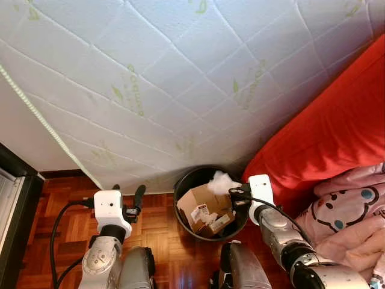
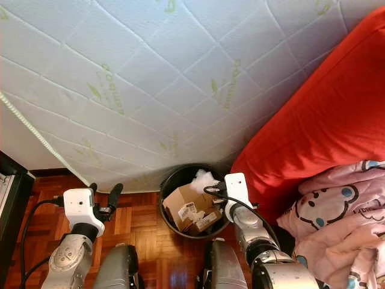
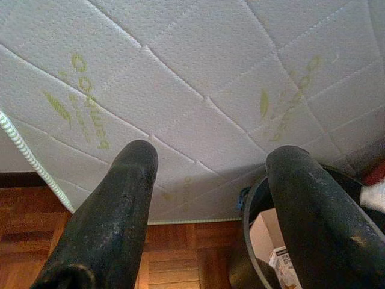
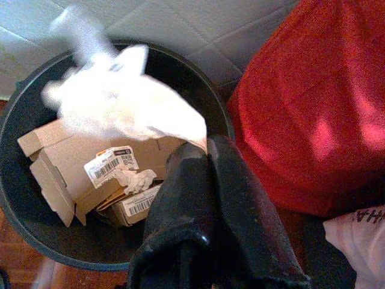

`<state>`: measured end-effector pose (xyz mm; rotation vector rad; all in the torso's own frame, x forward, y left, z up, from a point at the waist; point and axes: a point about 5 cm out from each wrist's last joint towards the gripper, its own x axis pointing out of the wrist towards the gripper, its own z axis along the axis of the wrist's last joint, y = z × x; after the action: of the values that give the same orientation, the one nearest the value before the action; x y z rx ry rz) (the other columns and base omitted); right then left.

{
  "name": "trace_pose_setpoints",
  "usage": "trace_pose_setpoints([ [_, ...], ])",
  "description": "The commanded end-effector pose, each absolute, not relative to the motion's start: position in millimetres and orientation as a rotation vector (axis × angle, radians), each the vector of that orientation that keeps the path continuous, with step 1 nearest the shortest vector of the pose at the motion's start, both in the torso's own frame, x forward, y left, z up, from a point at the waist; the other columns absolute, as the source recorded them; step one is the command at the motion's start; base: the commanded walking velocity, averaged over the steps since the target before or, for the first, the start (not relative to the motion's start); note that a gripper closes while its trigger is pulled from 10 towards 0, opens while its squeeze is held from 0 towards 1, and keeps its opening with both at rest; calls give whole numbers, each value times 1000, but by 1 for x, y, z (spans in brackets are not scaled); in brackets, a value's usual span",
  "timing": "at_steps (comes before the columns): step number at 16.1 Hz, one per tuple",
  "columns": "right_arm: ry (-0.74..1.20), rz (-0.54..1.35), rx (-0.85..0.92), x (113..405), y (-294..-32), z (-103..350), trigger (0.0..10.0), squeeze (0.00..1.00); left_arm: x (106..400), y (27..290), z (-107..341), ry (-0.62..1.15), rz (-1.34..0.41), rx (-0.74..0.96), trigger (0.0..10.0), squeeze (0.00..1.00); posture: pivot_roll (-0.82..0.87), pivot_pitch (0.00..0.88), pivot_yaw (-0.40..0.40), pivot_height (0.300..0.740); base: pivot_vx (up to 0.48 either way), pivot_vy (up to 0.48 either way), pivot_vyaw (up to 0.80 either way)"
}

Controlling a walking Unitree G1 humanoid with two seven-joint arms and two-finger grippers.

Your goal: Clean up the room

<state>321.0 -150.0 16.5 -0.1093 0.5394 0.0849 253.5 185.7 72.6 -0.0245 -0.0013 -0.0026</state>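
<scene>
- The right end effector (image 1: 236, 191) is pinched tight on a crumpled white tissue (image 1: 221, 182); in the right wrist view its two black fingers (image 4: 198, 180) meet at the tissue's trailing corner, and the wad (image 4: 120, 99) hangs blurred above the bin's contents.
- It sits at the 3 o'clock rim of the black trash bin (image 1: 186, 179), with the tissue over the bin's mouth.
- Inside the bin lies a brown cardboard box (image 1: 201, 208) with barcode labels, and a smaller scrap of white paper (image 4: 137, 179) rests on the box.
- The left end effector (image 1: 127, 191) is spread wide and holds nothing; in the left wrist view its fingers (image 3: 117, 205) stand well apart, pointed at the mattress.
- It hovers at 9 o'clock from the bin, over the wooden parquet floor (image 1: 159, 232).
- At 12 o'clock from the bin a white quilted mattress (image 1: 180, 72) with green printing leans over it, its edge reaching the floor just behind the bin.
- At 3 o'clock from the bin is a red cushion or cover (image 1: 325, 138), close beside the bin's rim.
- At 4 o'clock, beyond the right arm, lies a pink printed blanket (image 1: 352, 208).
- At 9 o'clock, far out at the edge, stands dark furniture (image 1: 15, 198).
</scene>
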Motion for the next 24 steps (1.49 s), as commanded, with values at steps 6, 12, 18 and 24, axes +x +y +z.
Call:
trace_pose_setpoints([
  [6,598,62,-200,310,-160,4,10000,882,249,186,68,33,-2,-30,10000,0,11,245,-71,628,0,0,0],
  [12,611,76,-261,306,-161,0,10000,882,249,185,68,40,-4,-31,10000,0,12,245,-70,628,0,0,0],
  [18,618,74,-270,304,-161,-2,10000,847,249,185,68,40,-4,-29,10000,0,15,246,-70,628,0,0,0],
  [24,634,56,-315,302,-166,-4,10000,1000,249,186,68,41,-3,-29,10000,0,17,247,-68,628,0,0,0],
])
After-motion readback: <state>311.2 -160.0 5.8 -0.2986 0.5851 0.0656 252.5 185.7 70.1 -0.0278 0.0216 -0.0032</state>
